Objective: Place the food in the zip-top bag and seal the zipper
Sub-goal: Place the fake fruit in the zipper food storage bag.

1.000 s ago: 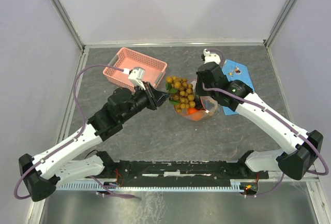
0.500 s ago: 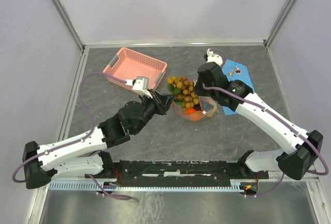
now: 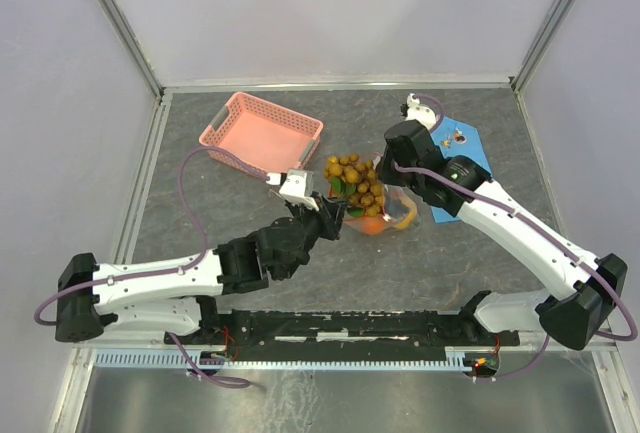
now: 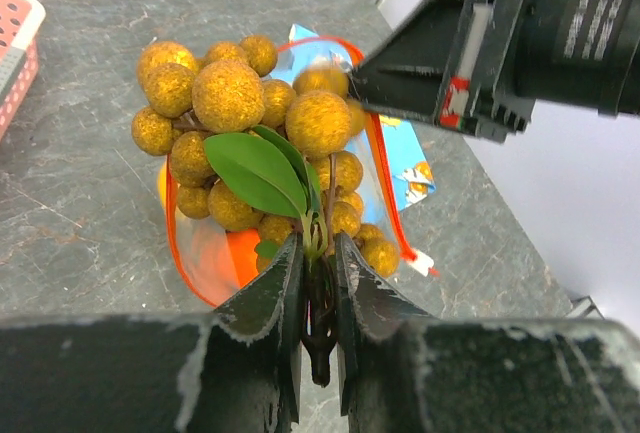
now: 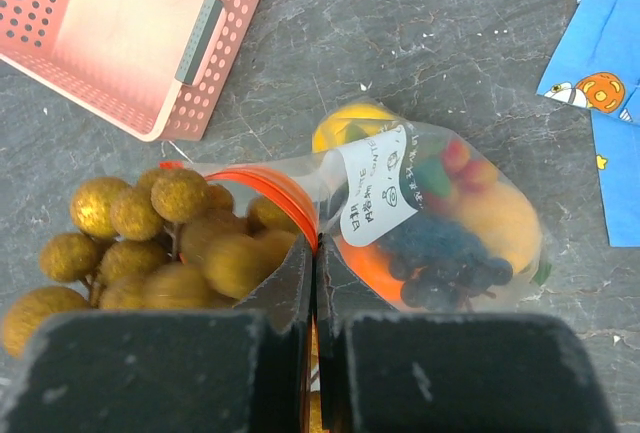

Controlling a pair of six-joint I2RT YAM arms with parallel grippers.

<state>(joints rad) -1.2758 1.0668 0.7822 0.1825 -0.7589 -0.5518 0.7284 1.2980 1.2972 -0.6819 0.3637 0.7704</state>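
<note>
left claw [image 4: 318, 298] pinched on stem of fuzzy brownish-gold grape bunch [image 4: 228, 95], frame centre | right claw [image 5: 313, 268] clamped on red rim [image 5: 262, 178] of clear crinkly plastic bag [image 5: 440, 223] | bunch at bag's open mouth

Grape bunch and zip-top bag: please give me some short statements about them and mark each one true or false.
1. The left gripper is shut on the stem of the grape bunch. True.
2. The right gripper is open and touches nothing. False: it is shut on the rim of the zip-top bag.
3. The grape bunch lies in the pink basket. False: it is at the bag's mouth, apart from the basket.
4. An orange fruit is inside the bag. True.
5. The zipper is closed. False: the bag's mouth is open.
</note>
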